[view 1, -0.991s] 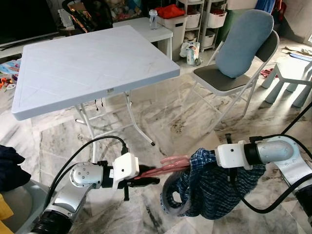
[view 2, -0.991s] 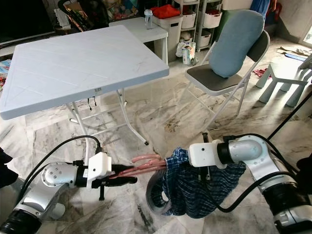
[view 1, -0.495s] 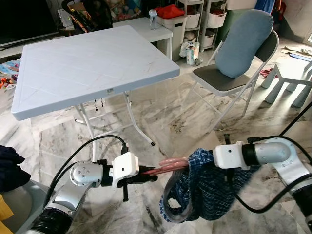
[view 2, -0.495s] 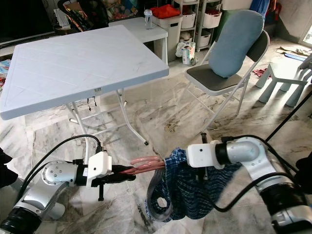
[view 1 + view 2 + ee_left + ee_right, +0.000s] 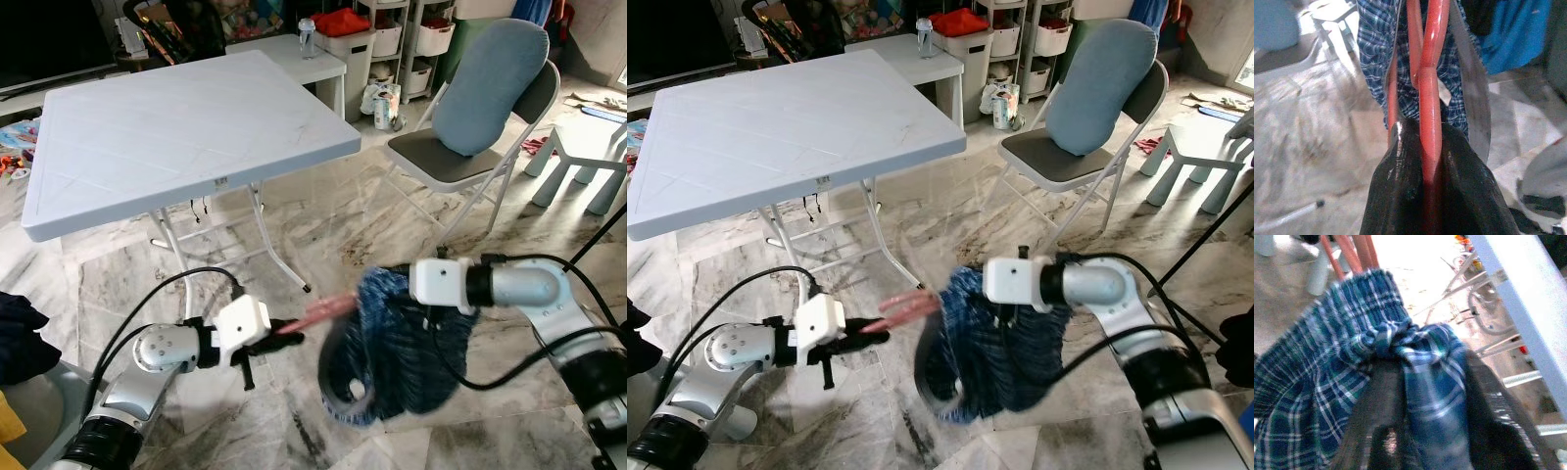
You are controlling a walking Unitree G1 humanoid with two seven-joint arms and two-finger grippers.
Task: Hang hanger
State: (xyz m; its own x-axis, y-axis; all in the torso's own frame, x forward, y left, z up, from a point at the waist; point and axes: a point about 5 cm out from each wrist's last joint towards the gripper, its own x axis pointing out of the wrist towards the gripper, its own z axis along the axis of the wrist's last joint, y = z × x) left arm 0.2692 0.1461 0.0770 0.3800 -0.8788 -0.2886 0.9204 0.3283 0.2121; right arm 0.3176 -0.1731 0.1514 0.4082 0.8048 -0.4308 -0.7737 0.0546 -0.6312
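Two grippers at work above marble floor (image 5: 333, 235): left gripper (image 5: 1425, 147) pinches red hanger (image 5: 1429, 83) (blurred), right gripper (image 5: 1420, 396) clamps blue plaid bottoms (image 5: 392, 343) draped over it, nr folding table (image 5: 186, 127).

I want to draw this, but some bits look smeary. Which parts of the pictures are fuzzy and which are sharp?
In the left eye view the blue checked cloth and pink hanger are smeared, while the white table is sharp. In the left wrist view the hanger is crisp between the left gripper fingers; the floor behind is soft. The right wrist view is blurry and washed out.
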